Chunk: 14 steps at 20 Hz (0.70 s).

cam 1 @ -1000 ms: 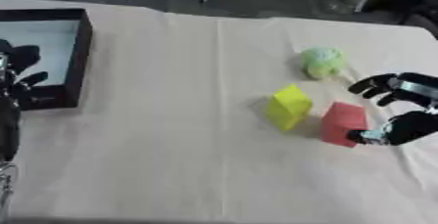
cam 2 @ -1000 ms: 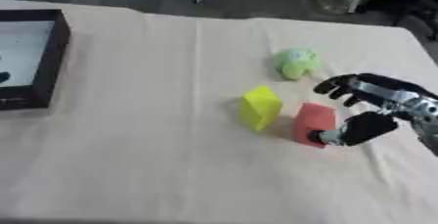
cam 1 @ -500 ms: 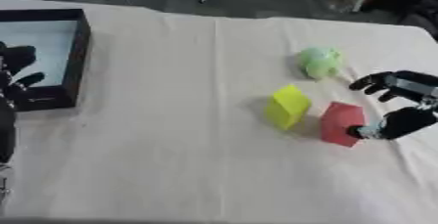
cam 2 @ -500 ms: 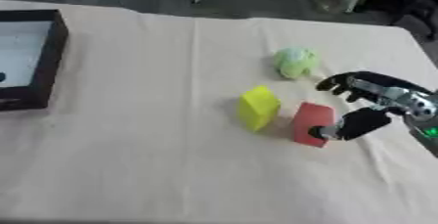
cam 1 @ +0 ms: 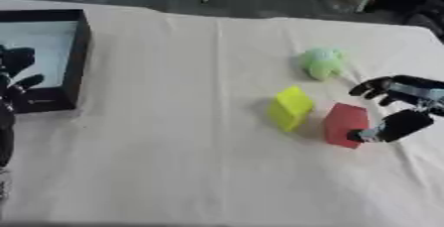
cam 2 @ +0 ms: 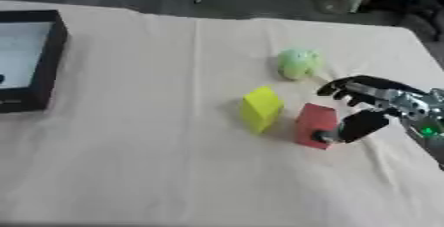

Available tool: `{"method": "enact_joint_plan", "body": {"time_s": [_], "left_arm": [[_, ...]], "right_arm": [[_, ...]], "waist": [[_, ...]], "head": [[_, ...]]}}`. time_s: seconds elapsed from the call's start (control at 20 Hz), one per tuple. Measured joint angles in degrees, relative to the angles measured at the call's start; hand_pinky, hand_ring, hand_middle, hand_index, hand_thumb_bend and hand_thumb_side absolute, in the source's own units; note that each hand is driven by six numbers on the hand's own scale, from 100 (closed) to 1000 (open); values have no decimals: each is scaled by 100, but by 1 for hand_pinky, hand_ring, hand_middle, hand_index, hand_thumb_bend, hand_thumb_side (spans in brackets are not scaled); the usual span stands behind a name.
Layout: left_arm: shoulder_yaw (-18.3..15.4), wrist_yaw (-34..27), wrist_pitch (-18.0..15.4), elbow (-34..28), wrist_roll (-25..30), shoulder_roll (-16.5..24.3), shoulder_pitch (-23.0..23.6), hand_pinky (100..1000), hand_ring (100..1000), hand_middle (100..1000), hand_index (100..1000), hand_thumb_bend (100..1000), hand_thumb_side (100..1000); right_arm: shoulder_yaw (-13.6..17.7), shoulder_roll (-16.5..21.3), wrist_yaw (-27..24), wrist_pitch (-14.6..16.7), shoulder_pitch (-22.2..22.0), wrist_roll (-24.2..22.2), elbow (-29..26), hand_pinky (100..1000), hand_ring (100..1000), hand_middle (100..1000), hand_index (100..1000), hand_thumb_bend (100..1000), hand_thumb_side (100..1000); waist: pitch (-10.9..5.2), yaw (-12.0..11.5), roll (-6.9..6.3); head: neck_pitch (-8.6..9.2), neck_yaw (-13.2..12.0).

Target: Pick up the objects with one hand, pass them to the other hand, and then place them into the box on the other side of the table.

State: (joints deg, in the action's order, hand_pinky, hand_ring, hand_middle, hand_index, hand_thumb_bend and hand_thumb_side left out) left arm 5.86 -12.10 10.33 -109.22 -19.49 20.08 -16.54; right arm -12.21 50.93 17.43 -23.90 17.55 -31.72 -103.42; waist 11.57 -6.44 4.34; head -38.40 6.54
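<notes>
three small things sit on the cream tablecloth (cam 1: 173, 137) toward the right: a red rectangular block (cam 2: 314, 124), a yellow block (cam 2: 261, 108) just beside it, and a pale green rounded soft-looking toy (cam 2: 298, 63) further back. the right hand (cam 2: 368, 107) has its fingers spread above the red block's far side and its thumb at the near corner, seemingly touching, not yet closed round it. the block looks rigid and light; its flat opposite faces suit a pinch. the black open box (cam 1: 48, 57) waits far left, the left hand (cam 1: 16, 80) open beside it.
</notes>
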Motion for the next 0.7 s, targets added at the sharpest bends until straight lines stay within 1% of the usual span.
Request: {"method": "enact_joint_plan", "body": {"time_s": [0.45,0.65,0.7], "left_arm": [[2,-22,0,0,4,-3,-12,799,870,730,699,100,816],[2,-24,5,0,10,-3,-15,799,870,730,699,100,816],[3,-25,8,0,13,-3,-15,800,870,730,699,100,815]], "right_arm": [[-113,-130,197,35,162,-92,590,872,926,888,886,498,275],[-169,-189,224,72,206,-50,764,881,910,852,864,482,242],[-176,-202,224,84,215,-34,792,880,896,825,847,469,220]], "waist": [[6,-30,0],[6,-34,0],[6,-36,0]], "head": [[32,16],[45,15],[52,15]]}}
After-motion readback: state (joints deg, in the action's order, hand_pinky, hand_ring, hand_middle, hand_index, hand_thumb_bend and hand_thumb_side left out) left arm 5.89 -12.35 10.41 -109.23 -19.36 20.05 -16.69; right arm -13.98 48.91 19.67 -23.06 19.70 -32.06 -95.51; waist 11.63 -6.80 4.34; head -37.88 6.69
